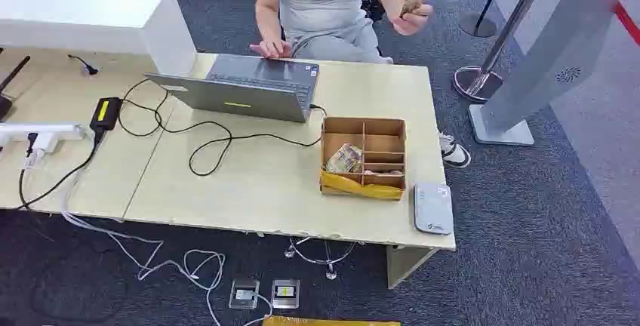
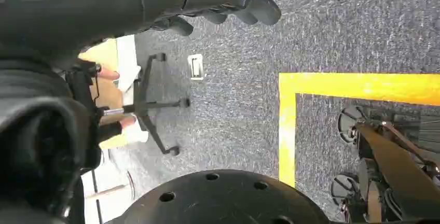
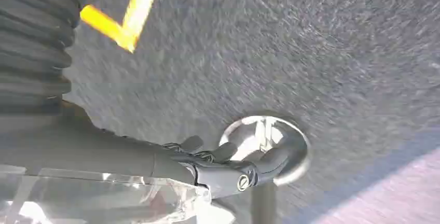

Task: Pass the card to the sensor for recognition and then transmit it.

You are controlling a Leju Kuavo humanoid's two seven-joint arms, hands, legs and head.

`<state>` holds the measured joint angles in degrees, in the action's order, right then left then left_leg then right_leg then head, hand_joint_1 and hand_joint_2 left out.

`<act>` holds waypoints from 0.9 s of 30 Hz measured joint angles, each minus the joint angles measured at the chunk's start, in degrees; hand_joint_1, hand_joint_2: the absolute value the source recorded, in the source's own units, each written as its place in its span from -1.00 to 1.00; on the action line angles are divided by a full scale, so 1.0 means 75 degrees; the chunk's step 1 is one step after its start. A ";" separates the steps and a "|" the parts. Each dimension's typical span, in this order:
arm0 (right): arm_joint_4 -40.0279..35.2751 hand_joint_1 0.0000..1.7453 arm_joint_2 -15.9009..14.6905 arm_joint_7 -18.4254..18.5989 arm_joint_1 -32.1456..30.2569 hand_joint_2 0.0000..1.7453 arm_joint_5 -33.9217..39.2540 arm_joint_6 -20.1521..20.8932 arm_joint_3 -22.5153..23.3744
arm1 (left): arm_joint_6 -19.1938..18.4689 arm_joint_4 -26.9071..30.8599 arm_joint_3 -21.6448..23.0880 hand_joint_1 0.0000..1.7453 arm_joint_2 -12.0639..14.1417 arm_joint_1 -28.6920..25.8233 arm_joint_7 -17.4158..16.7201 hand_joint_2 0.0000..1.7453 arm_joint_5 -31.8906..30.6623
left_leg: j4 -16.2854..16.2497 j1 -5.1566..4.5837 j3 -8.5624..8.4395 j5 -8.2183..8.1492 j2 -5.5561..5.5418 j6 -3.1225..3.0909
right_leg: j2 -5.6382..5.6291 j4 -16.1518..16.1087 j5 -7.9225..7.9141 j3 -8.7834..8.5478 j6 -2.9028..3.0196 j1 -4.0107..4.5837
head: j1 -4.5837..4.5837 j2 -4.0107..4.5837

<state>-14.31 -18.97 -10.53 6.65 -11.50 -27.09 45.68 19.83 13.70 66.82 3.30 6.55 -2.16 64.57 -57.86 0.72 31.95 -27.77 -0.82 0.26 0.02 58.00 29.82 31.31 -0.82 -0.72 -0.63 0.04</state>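
A person seated behind the table holds a small tan card [image 1: 413,3] up in one raised hand; the other hand rests on the laptop. The white sensor [image 1: 433,207] lies flat at the table's front right corner. Beside it stands a cardboard divider box [image 1: 364,157] with a few cards [image 1: 344,158] in its left compartment. My left hand [image 2: 223,1] hangs over the grey carpet, fingers loosely apart, holding nothing. My right hand [image 3: 223,164] also hangs low with nothing in it, near a chrome post base [image 3: 283,136].
An open grey laptop [image 1: 249,88], a black adapter and looping cables lie on the table [image 1: 249,190]. A white counter [image 1: 90,16] is at far left. A stanchion base [image 1: 475,83] and grey kiosk [image 1: 543,62] stand to the right. Yellow floor tape [image 2: 358,86] marks the carpet.
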 joint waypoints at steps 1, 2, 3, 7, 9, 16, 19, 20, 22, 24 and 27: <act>-0.0381 -1.00 -0.0061 0.0530 -0.0202 1.00 0.0262 0.0105 -0.0006 | -0.0012 0.0000 0.0032 -1.00 0.0006 0.0009 0.0000 -1.00 -0.0032 | -0.0001 -0.0003 0.0000 0.0001 -0.0024 -0.0005 | 0.0023 0.0000 0.0009 -0.0010 -0.0011 -0.0002 | -0.0006 0.0000; -0.0885 -1.00 -0.0099 0.1061 -0.0469 1.00 0.0557 0.0103 -0.0020 | -0.0012 0.0000 0.0061 -1.00 0.0009 0.0012 -0.0003 -1.00 -0.0038 | 0.0000 -0.0008 0.0001 0.0001 -0.0049 -0.0013 | 0.0050 0.0000 0.0014 -0.0021 -0.0015 -0.0007 | 0.0000 0.0000; -0.0957 -1.00 -0.0105 0.1119 -0.0508 1.00 0.0589 0.0097 -0.0023 | -0.0012 0.0000 0.0064 -1.00 0.0011 0.0012 -0.0006 -1.00 -0.0041 | 0.0000 -0.0008 0.0001 0.0001 -0.0051 -0.0013 | 0.0053 0.0000 0.0015 -0.0021 -0.0014 -0.0007 | 0.0000 0.0000; -0.0962 -1.00 -0.0106 0.1123 -0.0528 1.00 0.0591 0.0097 -0.0023 | -0.0012 0.0000 0.0064 -1.00 0.0012 0.0012 -0.0006 -1.00 -0.0041 | 0.0000 -0.0008 0.0001 0.0001 -0.0052 -0.0013 | 0.0054 0.0000 0.0015 -0.0021 -0.0014 -0.0007 | 0.0000 0.0000; -0.2769 -1.00 -0.0365 0.2315 -0.1376 1.00 0.1313 -0.0335 -0.0312 | -0.0038 0.0000 0.0102 -1.00 0.0026 0.0003 -0.0061 -1.00 -0.0056 | 0.0001 -0.0025 0.0024 -0.0002 -0.0062 -0.0017 | 0.0070 0.0002 0.0018 -0.0023 -0.0017 -0.0023 | -0.0009 0.0000; -0.8099 -1.00 -0.2222 0.4629 -0.2399 1.00 0.0466 -0.1241 -0.2038 | -0.0140 0.0000 0.0286 -1.00 0.0064 0.0067 -0.0061 -1.00 -0.0294 | 0.0003 -0.0053 -0.0003 0.0013 -0.0005 -0.0067 | 0.0004 0.0003 -0.0007 -0.0023 -0.0053 -0.0049 | -0.0006 0.0000; -0.9197 -1.00 -0.2657 0.5189 -0.2392 1.00 -0.0086 -0.1241 -0.2529 | -0.0201 0.0000 0.0332 -1.00 0.0093 0.0068 0.0026 -1.00 -0.0391 | 0.0003 -0.0054 0.0003 0.0020 -0.0022 -0.0073 | 0.0027 0.0004 -0.0007 -0.0028 -0.0054 -0.0049 | -0.0006 0.0000; -0.9585 -1.00 -0.2807 0.5312 -0.2365 1.00 -0.0218 -0.1241 -0.2714 | -0.0216 0.0000 0.0362 -1.00 0.0096 0.0068 0.0053 -1.00 -0.0411 | 0.0003 -0.0054 0.0009 0.0020 -0.0022 -0.0073 | 0.0027 0.0005 -0.0007 -0.0027 -0.0053 -0.0049 | -0.0006 0.0000; -1.0224 -1.00 -0.3106 0.5504 -0.2184 1.00 -0.0239 -0.1212 -0.3120 | -0.0260 0.0000 0.0426 -1.00 0.0111 0.0073 0.0076 -1.00 -0.0455 | 0.0004 -0.0051 0.0018 0.0020 -0.0019 -0.0072 | 0.0024 0.0006 -0.0008 -0.0028 -0.0052 -0.0045 | -0.0003 0.0000; -1.0786 -1.00 -0.3379 0.5766 -0.1863 1.00 -0.0188 -0.1070 -0.3694 | -0.0335 0.0000 0.0481 -1.00 0.0119 0.0088 0.0090 -1.00 -0.0524 | 0.0005 -0.0052 0.0023 0.0020 -0.0019 -0.0072 | 0.0024 0.0010 -0.0008 -0.0027 -0.0052 -0.0046 | -0.0003 0.0000; -1.1464 -1.00 -0.3775 0.6219 -0.1076 1.00 -0.0697 -0.0216 -0.4845 | -0.0446 0.0000 0.0563 -1.00 0.0146 0.0113 0.0181 -1.00 -0.0671 | 0.0005 -0.0051 0.0022 0.0023 -0.0021 -0.0069 | 0.0027 0.0010 -0.0009 -0.0025 -0.0051 -0.0045 | -0.0009 0.0000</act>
<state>-100.29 -47.28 36.11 -1.42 -16.73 -28.71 9.34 16.48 13.70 71.04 4.39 7.40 -0.81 59.54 -57.82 0.33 32.12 -27.60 -0.98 -0.26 0.22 58.07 29.76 31.12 -1.21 -1.06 -0.70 0.04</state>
